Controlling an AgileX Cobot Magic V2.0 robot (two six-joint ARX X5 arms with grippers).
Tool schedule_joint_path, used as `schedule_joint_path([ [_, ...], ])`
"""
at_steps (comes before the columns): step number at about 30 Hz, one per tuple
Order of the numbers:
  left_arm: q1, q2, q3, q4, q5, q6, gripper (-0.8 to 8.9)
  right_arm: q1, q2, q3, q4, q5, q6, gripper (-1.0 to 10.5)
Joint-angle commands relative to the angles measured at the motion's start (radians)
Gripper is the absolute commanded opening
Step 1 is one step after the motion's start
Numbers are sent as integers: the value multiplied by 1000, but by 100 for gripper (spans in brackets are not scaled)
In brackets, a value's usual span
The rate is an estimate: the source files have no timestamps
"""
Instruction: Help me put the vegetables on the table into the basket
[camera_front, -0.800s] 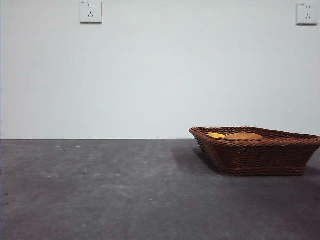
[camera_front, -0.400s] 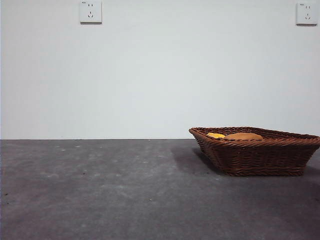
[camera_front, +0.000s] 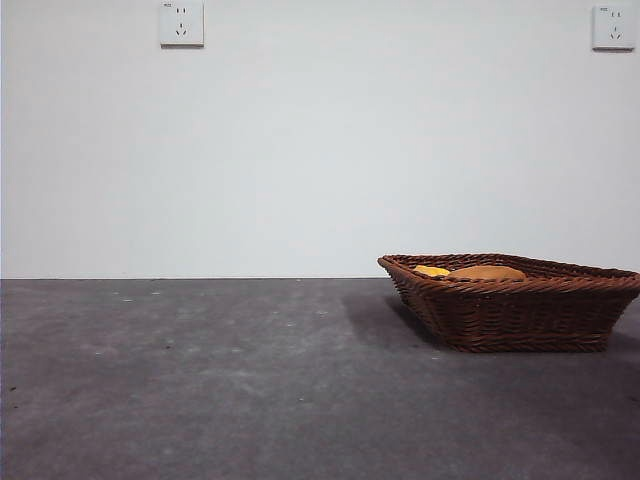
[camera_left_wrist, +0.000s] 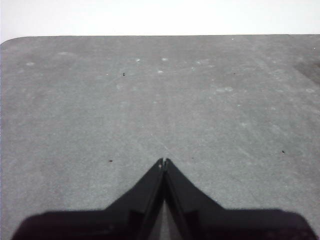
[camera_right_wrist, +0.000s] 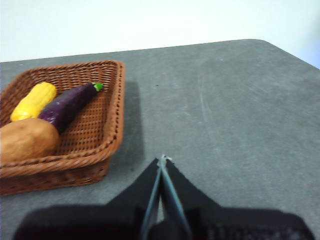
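A: What is sitting around the basket (camera_front: 520, 310)?

B: Bare table (camera_front: 220, 380), and two wall sockets (camera_front: 181, 23) behind. From the front only the corn (camera_front: 432, 270) and potato (camera_front: 487, 272) are peeking over the rim.

A: And the eggplant (camera_right_wrist: 69, 105)?

B: The right wrist view is showing it lying inside, between them. The right gripper (camera_right_wrist: 162, 159) and the left gripper (camera_left_wrist: 163, 162) are hovering over grey table, jaws pressed together, holding nothing.

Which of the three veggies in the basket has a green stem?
The eggplant: dark purple, glossy, with a green stem, lying in the basket between the yellow corn and the brown potato, neither of which shows any green.
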Motion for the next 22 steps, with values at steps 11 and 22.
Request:
schedule_joint_path([
  [11, 2, 0, -11, 7, 5, -5, -3, -19, -2, -4, -6, 5, -1, 2],
  [22, 2, 0, -11, 7, 5, -5, -3, -14, -2, -4, -6, 4, -1, 2],
])
